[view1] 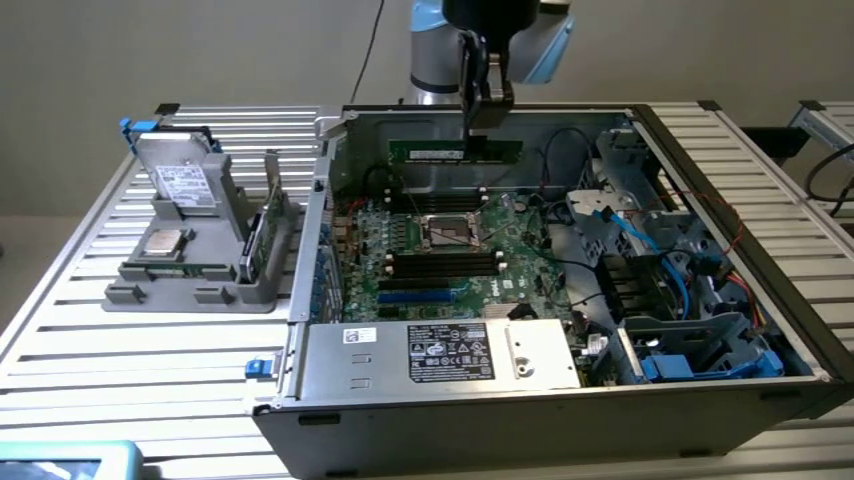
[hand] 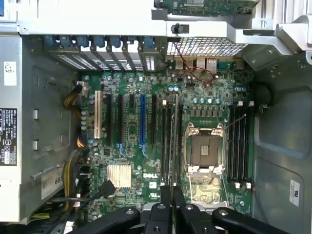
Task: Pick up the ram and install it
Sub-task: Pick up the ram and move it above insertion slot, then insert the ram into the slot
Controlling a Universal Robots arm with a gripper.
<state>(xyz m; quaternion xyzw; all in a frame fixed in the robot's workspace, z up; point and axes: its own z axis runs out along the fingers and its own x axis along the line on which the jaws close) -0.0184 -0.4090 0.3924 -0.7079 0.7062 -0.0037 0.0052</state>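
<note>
Pinching the ram [view1: 454,150] by its upper long edge, with the end effector [view1: 483,126] pressed together on the strip partway along its length. Probably gripped this way to leave the lower contact edge bare and pointing down, ready for a slot. Carried level rather than tilted, likely to meet a slot evenly along its whole length.

Hanging directly under the end effector, inside the open computer case [view1: 534,430], well above the motherboard [view1: 441,290] and touching nothing else. Not yet seated.

From the wrist view, seen edge-on as a thin line [hand: 173,141] running straight out from between the tips of the end effector [hand: 172,191]. Parallel to the black slots [hand: 168,126] on the motherboard [hand: 131,146] underneath, just beside the empty processor socket [hand: 204,151]. Apparently lined up over that bank, though which slot exactly cannot be told.

Far off to the end effector's side, out on the bench [view1: 134,340], a grey holder [view1: 187,270].
</note>
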